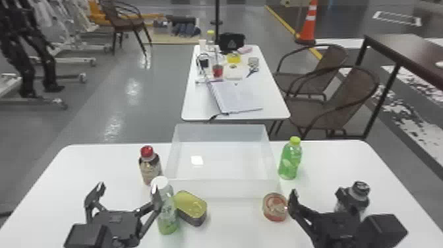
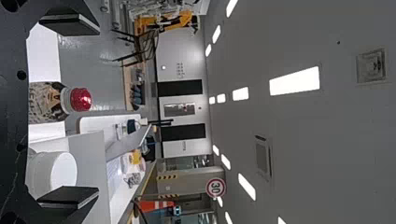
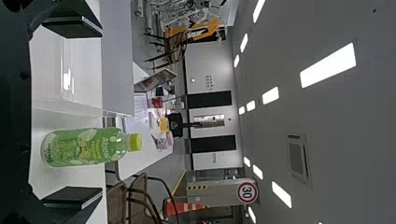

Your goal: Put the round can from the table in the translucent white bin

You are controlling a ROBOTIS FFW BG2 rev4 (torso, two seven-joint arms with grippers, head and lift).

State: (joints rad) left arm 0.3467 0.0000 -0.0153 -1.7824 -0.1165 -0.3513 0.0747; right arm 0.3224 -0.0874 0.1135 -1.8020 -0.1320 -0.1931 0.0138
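One left gripper (image 1: 128, 189), fingers wide apart, above tabletop (image 1: 82, 165). Next: yellow-topped tin (image 1: 191, 206); translucent white bin (image 1: 224, 188). Round can (image 1: 275, 207): on tabletop, just outside bin's near right corner. Then right gripper (image 1: 316, 194), spread wide, one fingertip beside can.

The head view looks ahead and down from high up, over the tabletop (image 1: 230, 227) and the white bin (image 1: 227, 189), and on to a far table (image 1: 273, 102). The left wrist view lies on its side and looks from low down, close to the red-capped bottle (image 2: 45, 102), out to the far wall (image 2: 182, 46) and up at the ceiling (image 2: 303, 140). The right wrist view is sideways and low too, close to the green bottle (image 3: 84, 147), and faces the same wall. All three see the white bin, the far table and the orange cone (image 1: 308, 24).
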